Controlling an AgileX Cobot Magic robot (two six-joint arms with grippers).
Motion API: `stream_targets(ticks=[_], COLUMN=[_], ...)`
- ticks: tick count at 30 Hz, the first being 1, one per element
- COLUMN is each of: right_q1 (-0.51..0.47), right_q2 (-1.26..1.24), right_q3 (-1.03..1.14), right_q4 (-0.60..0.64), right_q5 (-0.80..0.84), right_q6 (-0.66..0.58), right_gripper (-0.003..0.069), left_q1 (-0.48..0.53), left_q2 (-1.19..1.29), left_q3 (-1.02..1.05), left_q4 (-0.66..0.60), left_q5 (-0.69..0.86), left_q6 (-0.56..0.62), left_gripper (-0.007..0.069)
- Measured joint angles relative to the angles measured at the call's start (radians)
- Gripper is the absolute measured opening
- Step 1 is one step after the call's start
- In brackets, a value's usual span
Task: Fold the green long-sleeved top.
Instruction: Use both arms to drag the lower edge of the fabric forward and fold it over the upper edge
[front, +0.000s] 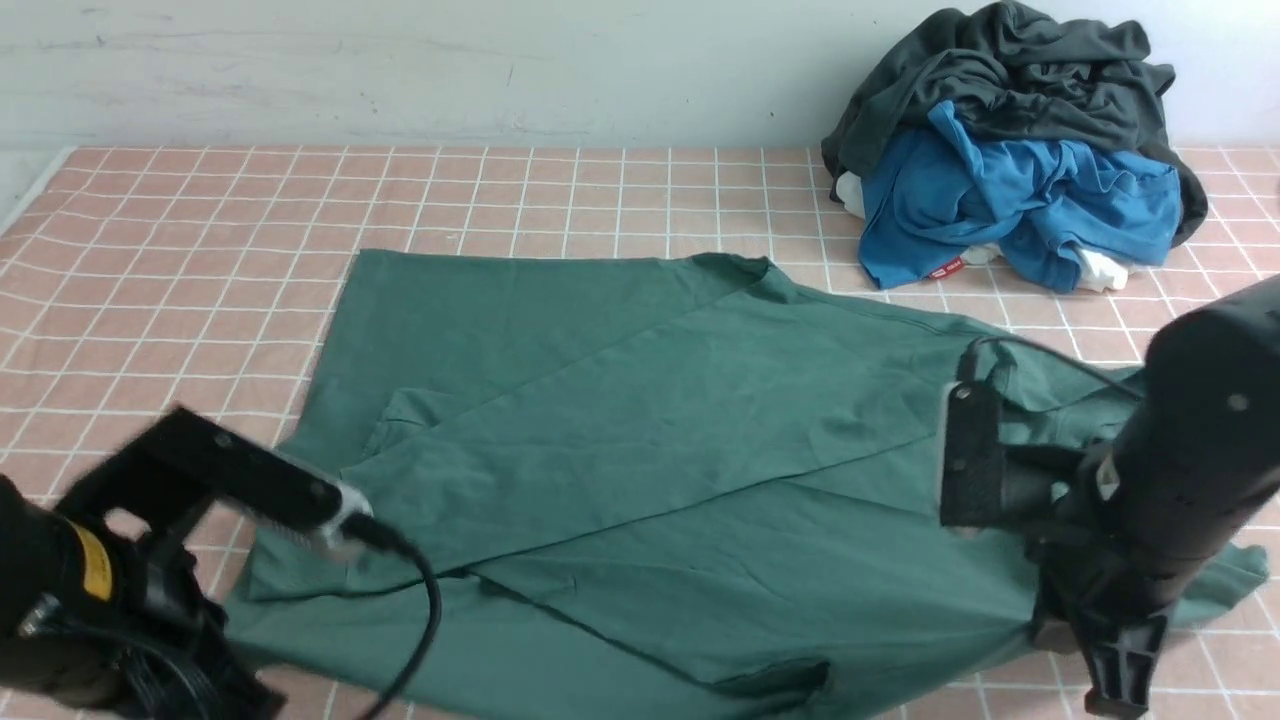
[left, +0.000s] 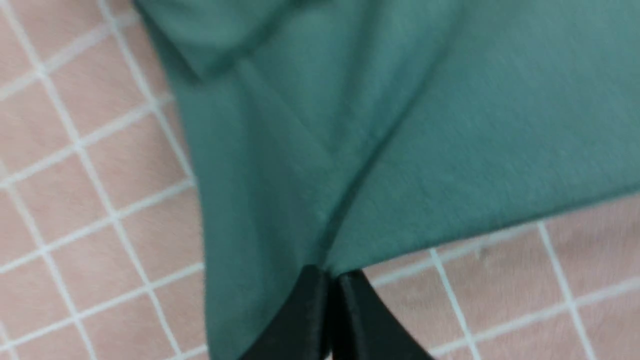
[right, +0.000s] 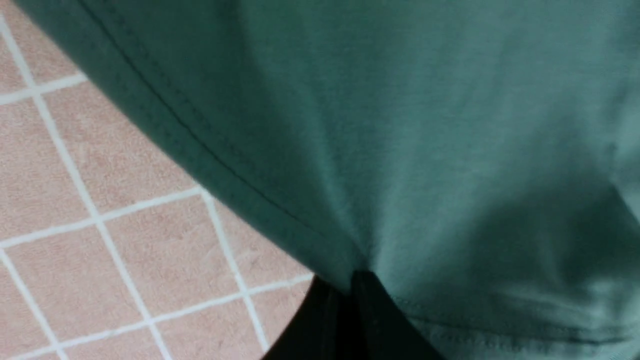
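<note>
The green long-sleeved top (front: 640, 450) lies spread across the middle of the checked table, with a sleeve folded diagonally over its body. In the left wrist view my left gripper (left: 328, 275) is shut on the edge of the green top (left: 400, 125), which hangs just above the cloth-covered table. My left arm (front: 120, 600) sits at the garment's near left corner. My right gripper (right: 350, 282) is shut on a hemmed edge of the green top (right: 425, 125). In the front view the fabric bunches toward my right gripper (front: 1045, 628) at the near right.
A heap of clothes sits at the back right: a dark charcoal garment (front: 1010, 80) on top of a bright blue one (front: 1010, 200). The pink checked tablecloth (front: 200, 220) reaches the pale wall behind, and the table's left edge (front: 30, 190) shows.
</note>
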Motion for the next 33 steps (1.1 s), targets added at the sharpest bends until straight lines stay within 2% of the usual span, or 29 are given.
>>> stream_targets(ticks=[5,6,7,9,10,12,13,17,19,20,25,28,30,32,33], right_q1=[-0.005,-0.006,-0.023,-0.037,-0.063,-0.081,-0.106,-0.136,-0.157,-0.159,-0.205,-0.209,-0.209,-0.209,-0.209], right_q2=[-0.034,-0.031,-0.013,0.004,0.048,0.086,0.145,0.273,0.397,0.406,0.601,0.643,0.672,0.68,0.681], right_q3=[-0.062,-0.066,-0.105,-0.13,-0.171,-0.205,-0.26,-0.362,-0.457,-0.464,-0.667,-0.713,-0.744,-0.768,-0.77], right_q4=[-0.128,-0.134,-0.177,-0.194,-0.213,-0.218,-0.225,-0.245,-0.26,-0.262,-0.262,-0.245,-0.231,-0.218,-0.217], right_q5=[-0.093,-0.101,-0.176,-0.221,-0.293,-0.344,-0.406,-0.459,-0.466,-0.466,-0.441,-0.433,-0.425,-0.418,-0.417], right_q6=[0.102,0.114,0.154,0.177,0.205,0.215,0.222,0.225,0.232,0.232,0.309,0.338,0.362,0.409,0.415], right_gripper=[0.0001,0.0001,0.0001,0.0001,0.0001,0.0001,0.0001,0.0001,0.0001,0.0001,0.0004,0.0025,0.008,0.0167,0.0174], left_q1=[0.0,0.0,0.0,0.0,0.0,0.0,0.001,0.008,0.028,0.029,0.069,0.078,0.09,0.105,0.107], left_q2=[0.066,0.079,0.146,0.198,0.304,0.382,0.489,0.692,0.871,0.871,1.177,1.256,1.331,1.375,1.378], left_q3=[-0.185,-0.201,-0.272,-0.321,-0.418,-0.49,-0.593,-0.792,-0.979,-0.979,-1.346,-1.453,-1.548,-1.613,-1.616], left_q4=[0.18,0.197,0.263,0.303,0.359,0.386,0.407,0.418,0.418,0.418,0.416,0.399,0.347,0.295,0.291], left_q5=[-0.075,-0.081,-0.13,-0.152,-0.174,-0.178,-0.177,-0.17,-0.146,-0.142,-0.018,0.022,0.06,0.071,0.071], left_q6=[-0.185,-0.192,-0.251,-0.28,-0.322,-0.35,-0.379,-0.394,-0.395,-0.395,-0.394,-0.372,-0.331,-0.303,-0.303], left_gripper=[-0.0002,-0.0002,-0.0002,-0.0002,-0.0002,-0.0002,-0.0002,-0.0002,-0.0002,-0.0002,-0.0001,0.0006,0.0043,0.0125,0.0125])
